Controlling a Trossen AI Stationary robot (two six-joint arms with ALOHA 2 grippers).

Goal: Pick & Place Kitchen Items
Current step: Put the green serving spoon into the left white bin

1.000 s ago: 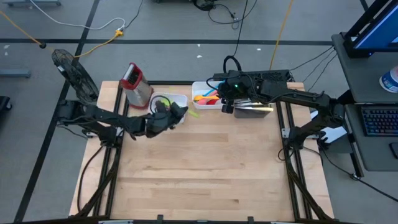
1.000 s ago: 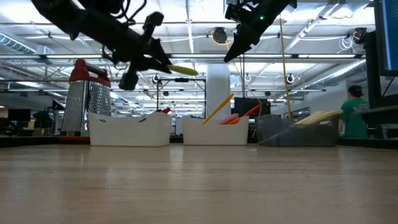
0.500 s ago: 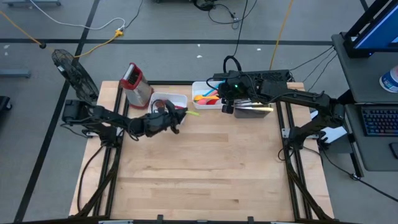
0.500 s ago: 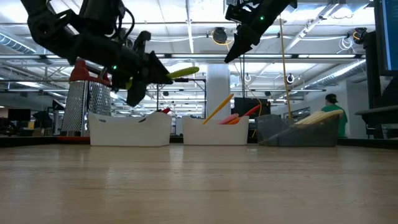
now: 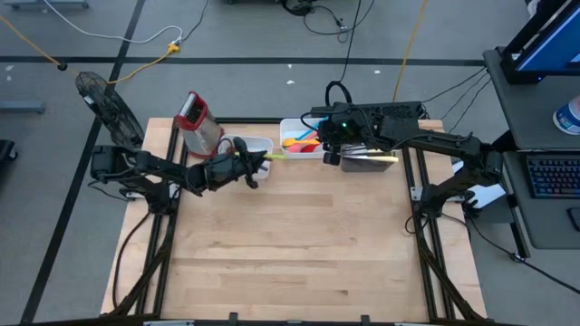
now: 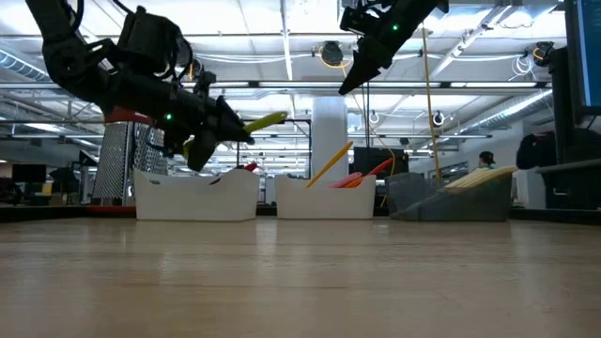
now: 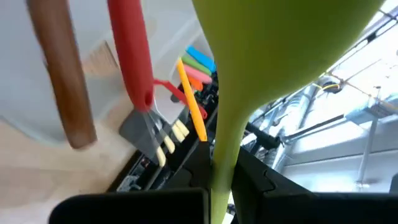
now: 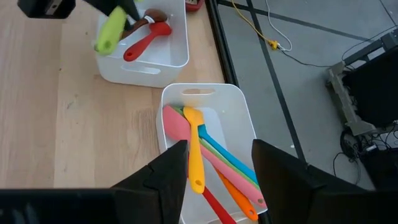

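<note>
Fingers of my left gripper (image 5: 243, 163) clamped the green spatula (image 5: 272, 155) above the white tray (image 5: 263, 145). Its long axis pointed toward the right gripper (image 6: 344, 87), whose jaws stood parted.

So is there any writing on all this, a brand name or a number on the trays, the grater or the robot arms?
None can be read in any view.
White trays: plain, no label showing.
Red-topped grater: no print visible.
Yellow-green spatula in the left pincer: bare.
Right pincer: green light only, no lettering.
Keyboard at the desk: keys too small to read.
</note>
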